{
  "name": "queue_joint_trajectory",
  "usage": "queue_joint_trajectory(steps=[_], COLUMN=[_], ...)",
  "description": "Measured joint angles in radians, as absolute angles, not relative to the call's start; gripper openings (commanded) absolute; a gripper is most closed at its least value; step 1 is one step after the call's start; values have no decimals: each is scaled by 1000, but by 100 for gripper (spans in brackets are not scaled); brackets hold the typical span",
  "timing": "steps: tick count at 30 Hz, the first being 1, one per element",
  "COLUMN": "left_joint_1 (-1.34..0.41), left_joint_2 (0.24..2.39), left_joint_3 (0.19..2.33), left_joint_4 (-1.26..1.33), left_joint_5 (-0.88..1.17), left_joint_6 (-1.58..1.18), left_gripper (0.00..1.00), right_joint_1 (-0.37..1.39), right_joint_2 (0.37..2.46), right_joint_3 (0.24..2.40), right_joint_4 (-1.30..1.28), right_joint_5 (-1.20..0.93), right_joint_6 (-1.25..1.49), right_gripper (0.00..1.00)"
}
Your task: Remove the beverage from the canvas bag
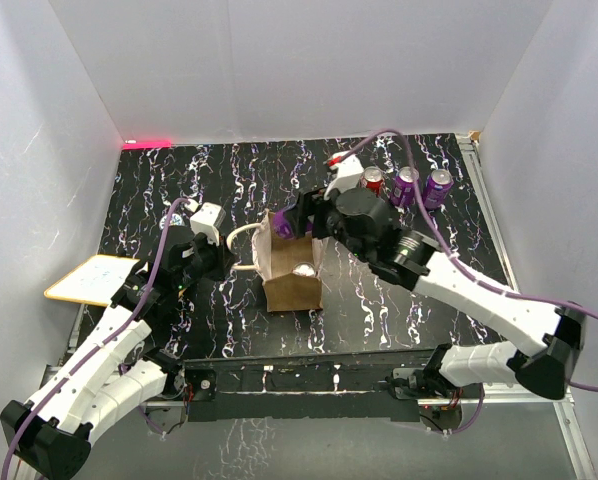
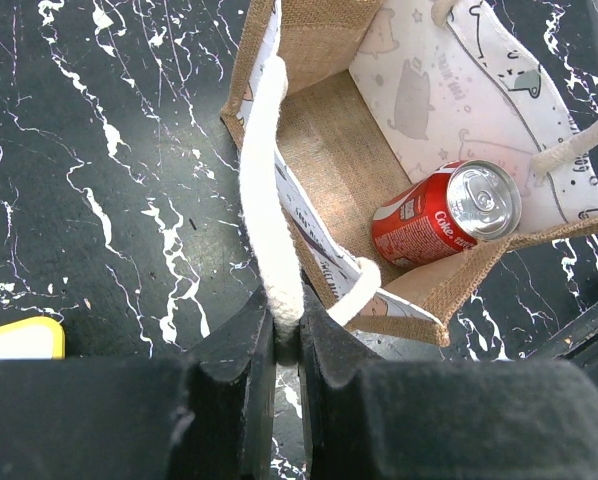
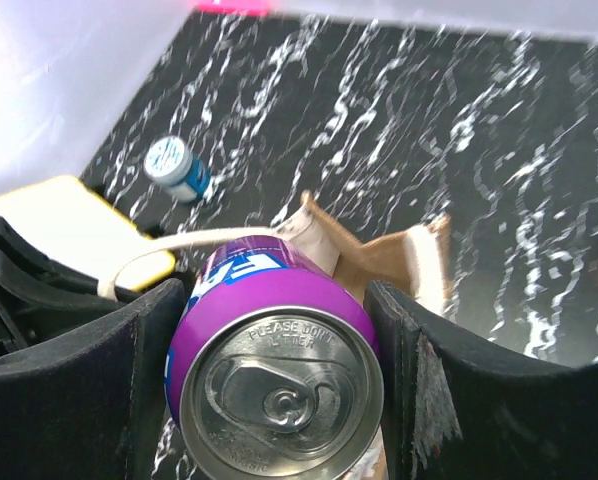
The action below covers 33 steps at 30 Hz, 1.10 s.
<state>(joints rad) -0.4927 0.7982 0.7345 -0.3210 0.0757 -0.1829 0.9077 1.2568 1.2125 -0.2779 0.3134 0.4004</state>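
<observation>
The canvas bag (image 1: 291, 288) stands upright near the middle of the tabletop, a little toward the near edge, with its mouth open. The left gripper (image 2: 287, 345) is clenched on one cream rope handle (image 2: 264, 180) and holds it out toward the left edge. That seems to steady the bag and keep it from lifting.

The right gripper (image 3: 279, 385) is clamped across a purple can (image 3: 269, 300) whose label starts "FA". It holds the can tipped well over at the far rim of the bag, with the tan fabric showing just behind and below it. I cannot tell whether the can's base has fully cleared the rim.

A red Coke can (image 2: 444, 212) stands upright on the bag's floor, against the near wall. Three more cans stand in a row near the far-right corner: one red can (image 1: 373, 180) and two purple cans (image 1: 407, 183). A yellow-edged white board (image 1: 87, 280) lies at the left edge, and in the right wrist view a blue-and-white can (image 3: 179, 168) sits on the table beyond it.

The step in hand looks like the lift-out of the purple can. The next move probably calls for raising it straight up until it is free of the fabric and loose handle. The arm would then carry it toward the far-right row and set it down upright, apart from the cans already there, while the left grip holds. The Coke can would remain to be fetched.
</observation>
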Motion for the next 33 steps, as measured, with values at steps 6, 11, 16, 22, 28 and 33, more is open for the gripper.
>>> queue_joint_trajectory(steps=[6,11,16,22,28,33], left_joint_1=[-493,-493,-493,-493,-493,-493], left_joint_2=[797,797,797,797,801,807], left_joint_3=[735,735,735,735,735,735], left_joint_4=[-321,-321,-321,-321,-321,-321], left_joint_5=[76,76,76,76,76,76], left_joint_6=[-183,-183,-183,-183,-183,-183], left_gripper=[0,0,0,0,0,0], right_joint_1=[907,907,878,682,532,474], right_joint_2=[1115,1048,1057,1160,1298,1458], right_joint_3=[1206,1129,983,828,797,878], right_joint_4=[-245,-213,-208,-299,-311,-309], right_joint_5=[500,740,953,856,677,580], right_joint_6=[287,169,115,229,274,267], right_gripper=[8,8,8,8,8,8])
